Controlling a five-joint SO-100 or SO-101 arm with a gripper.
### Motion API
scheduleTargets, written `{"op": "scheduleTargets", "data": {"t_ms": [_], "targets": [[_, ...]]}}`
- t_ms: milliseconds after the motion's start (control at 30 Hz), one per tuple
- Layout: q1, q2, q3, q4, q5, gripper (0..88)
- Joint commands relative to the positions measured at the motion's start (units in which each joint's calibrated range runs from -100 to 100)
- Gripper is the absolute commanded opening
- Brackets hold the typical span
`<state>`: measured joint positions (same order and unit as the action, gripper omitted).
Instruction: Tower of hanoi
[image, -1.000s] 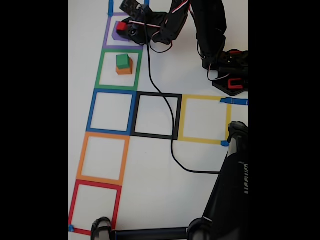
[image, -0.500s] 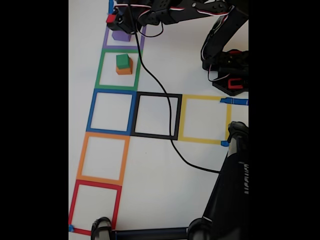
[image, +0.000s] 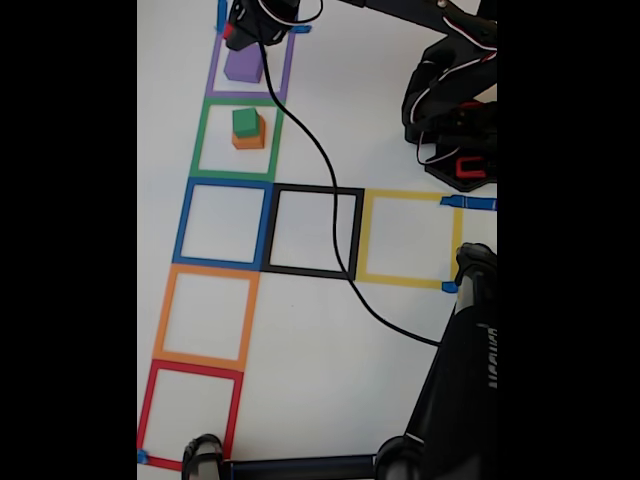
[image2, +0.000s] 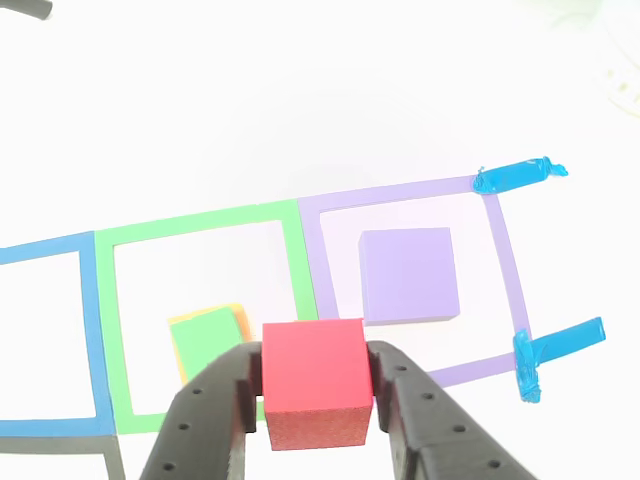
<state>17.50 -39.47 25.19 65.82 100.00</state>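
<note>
In the other view my gripper (image2: 315, 385) is shut on the red cube (image2: 313, 380), held in the air above the tape squares. The purple cube (image2: 408, 273) sits alone inside the purple tape square, to the right of the red cube and beyond it. The green cube (image2: 205, 342) rests on the orange cube (image2: 237, 313), both inside the green tape square. In the fixed view the gripper (image: 240, 28) hangs at the top over the purple cube (image: 243, 65), a bit of the red cube (image: 229, 32) showing; the green cube (image: 245, 121) tops the orange cube (image: 249, 140).
A column of tape squares runs down the fixed view: purple, green, blue (image: 222, 223), orange (image: 205, 315), red (image: 190, 412), with black (image: 313, 231) and yellow (image: 409, 238) squares to the right. A black cable (image: 330, 200) crosses the black square. The arm base (image: 455, 130) stands top right; a dark stand (image: 460, 380) fills bottom right.
The gripper rose off the purple cube with the red cube in it and moved toward the top of the fixed view. The purple cube now stands uncovered.
</note>
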Motion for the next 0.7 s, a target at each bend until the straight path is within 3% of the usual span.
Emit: {"op": "scheduleTargets", "data": {"t_ms": [0, 233, 367, 500, 667], "targets": [[-3.98, -2.4, -11.19, 8.75, 0.0, 1.1], [-9.63, -1.75, -25.01, 20.9, 0.0, 1.1], [-12.22, -2.07, -24.82, 22.2, 0.0, 1.1], [-12.51, -3.85, -15.73, 16.45, 0.0, 1.1], [-12.99, -7.48, 2.08, 1.06, 0.0, 1.1]]}}
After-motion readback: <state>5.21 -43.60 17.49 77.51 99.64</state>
